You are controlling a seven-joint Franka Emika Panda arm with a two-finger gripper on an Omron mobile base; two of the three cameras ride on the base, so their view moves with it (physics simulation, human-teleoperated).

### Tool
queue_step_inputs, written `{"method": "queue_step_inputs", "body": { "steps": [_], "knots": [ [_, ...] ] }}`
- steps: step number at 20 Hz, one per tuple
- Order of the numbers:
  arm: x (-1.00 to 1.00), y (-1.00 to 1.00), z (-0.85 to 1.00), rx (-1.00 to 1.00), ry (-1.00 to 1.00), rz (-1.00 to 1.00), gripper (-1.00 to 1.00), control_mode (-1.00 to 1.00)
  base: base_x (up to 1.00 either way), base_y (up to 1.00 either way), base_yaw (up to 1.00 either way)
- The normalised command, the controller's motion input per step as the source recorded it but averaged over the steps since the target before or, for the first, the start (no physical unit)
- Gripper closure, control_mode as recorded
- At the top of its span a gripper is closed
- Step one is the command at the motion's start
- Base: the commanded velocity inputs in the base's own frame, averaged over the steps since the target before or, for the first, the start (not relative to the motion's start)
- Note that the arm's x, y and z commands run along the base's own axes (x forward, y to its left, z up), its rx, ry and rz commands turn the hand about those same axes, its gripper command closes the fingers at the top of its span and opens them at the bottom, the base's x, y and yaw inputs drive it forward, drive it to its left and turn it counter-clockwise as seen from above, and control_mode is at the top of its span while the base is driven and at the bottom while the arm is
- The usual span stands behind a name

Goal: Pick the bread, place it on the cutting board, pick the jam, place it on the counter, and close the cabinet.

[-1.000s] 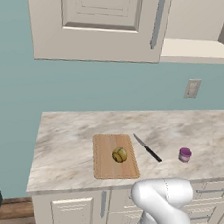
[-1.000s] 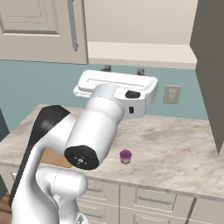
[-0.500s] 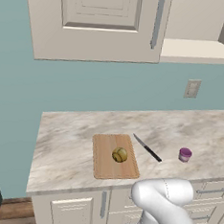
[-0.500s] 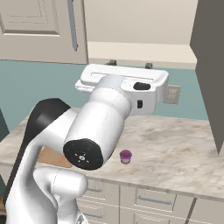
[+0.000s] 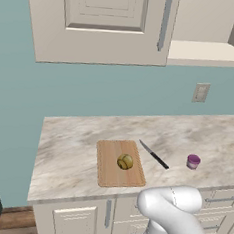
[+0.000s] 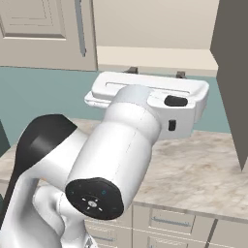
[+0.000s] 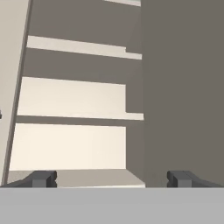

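Bread (image 5: pixel 125 162) on cutting board (image 5: pixel 107 173); jam (image 5: pixel 193 161) on counter (image 5: pixel 77 140), near knife (image 5: pixel 154 154). Gripper (image 7: pixel 112 179) with jaws wide apart, empty, facing the open cabinet (image 7: pixel 70 105) shelves.

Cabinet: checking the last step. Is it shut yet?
No. The cabinet's cream shelf lies exposed and its right door swings out; the open gripper faces the shelves.

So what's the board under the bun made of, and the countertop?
The cutting board looks like light-brown wood with a matte finish: lengthwise grain stripes run along it. The counter looks like smooth beige-grey marbled stone, judging by its cloudy veining, though in this rendering it could be an imitation.
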Motion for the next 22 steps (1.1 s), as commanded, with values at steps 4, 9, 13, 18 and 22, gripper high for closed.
{"method": "queue_step_inputs", "body": {
  "steps": [4, 9, 13, 18, 22],
  "knots": [
    [-0.47, -0.20, 0.01, 0.00, 0.00, 0.00, -1.00, -1.00, 0.00, 0.00, 0.00],
    [-0.44, -0.17, 0.00, 0.00, 0.00, 0.00, -1.00, -1.00, 0.00, 0.00, 0.00],
    [-0.35, -0.23, 0.00, 0.00, 0.00, 0.00, -1.00, -1.00, 0.00, 0.00, 0.00],
    [-0.28, -0.28, -0.03, 0.00, 0.00, 0.00, -1.00, -1.00, 0.00, 0.00, 0.00],
    [-0.30, -0.30, -0.07, 0.00, 0.00, 0.00, -1.00, -1.00, 0.00, 0.00, 0.00]
  ]
}}
